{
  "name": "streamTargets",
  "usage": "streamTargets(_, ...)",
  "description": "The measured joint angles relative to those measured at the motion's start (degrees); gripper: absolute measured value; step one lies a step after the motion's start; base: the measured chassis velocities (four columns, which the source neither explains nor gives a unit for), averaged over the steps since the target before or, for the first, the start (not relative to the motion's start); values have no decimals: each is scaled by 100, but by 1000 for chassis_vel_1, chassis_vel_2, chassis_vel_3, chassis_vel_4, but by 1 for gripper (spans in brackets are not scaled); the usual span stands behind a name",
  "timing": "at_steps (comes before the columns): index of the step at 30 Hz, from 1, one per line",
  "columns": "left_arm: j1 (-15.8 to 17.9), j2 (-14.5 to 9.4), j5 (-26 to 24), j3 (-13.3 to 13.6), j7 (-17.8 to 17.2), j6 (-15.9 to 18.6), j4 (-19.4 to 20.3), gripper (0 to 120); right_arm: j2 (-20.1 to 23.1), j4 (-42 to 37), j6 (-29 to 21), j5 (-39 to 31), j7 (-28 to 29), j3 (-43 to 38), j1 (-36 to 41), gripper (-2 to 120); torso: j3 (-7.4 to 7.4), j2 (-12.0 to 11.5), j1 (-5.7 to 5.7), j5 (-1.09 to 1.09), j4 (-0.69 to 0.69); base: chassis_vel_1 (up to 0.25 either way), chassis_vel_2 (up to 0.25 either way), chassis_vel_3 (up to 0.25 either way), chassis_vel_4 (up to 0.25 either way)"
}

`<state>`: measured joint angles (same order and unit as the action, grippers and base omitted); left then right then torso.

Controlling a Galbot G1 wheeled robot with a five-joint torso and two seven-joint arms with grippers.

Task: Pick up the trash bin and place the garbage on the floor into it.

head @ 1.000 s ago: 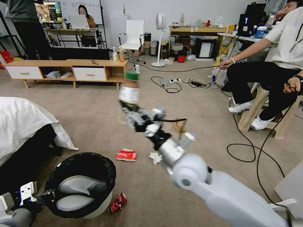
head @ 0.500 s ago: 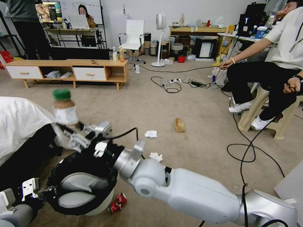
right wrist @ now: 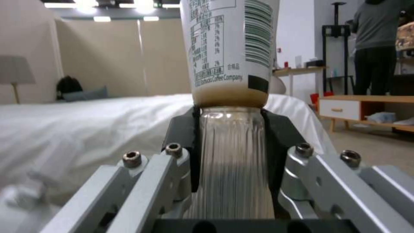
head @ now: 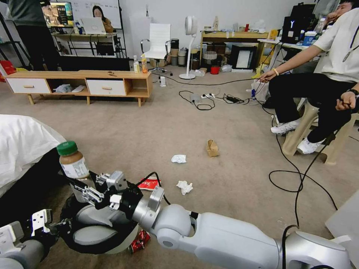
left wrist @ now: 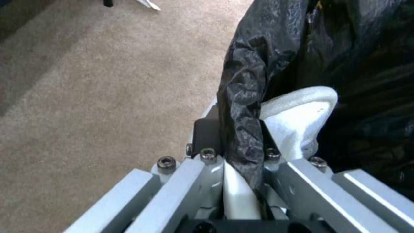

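Head view: my right gripper (head: pixel 86 189) is clamped on the green-capped bottle (head: pixel 73 164), upright just above the trash bin (head: pixel 98 231). My left gripper (head: pixel 52 227) pinches the bin's bagged rim; crushed can (head: pixel 139 241) lies beside the bin.

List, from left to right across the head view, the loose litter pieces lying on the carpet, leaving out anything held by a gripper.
Crushed red can → flattened red-white carton → upper crumpled tissue → lower crumpled tissue → brown paper box.
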<state>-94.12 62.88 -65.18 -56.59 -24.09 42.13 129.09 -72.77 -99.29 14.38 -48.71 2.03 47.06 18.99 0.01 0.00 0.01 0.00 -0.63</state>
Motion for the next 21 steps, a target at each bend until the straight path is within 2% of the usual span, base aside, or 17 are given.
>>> streamTargets(21,-15,57,41,59,20,0,67,3,-11,804,271,727,-202,64,614,25,0,0,0,0,0,0,0,0,0)
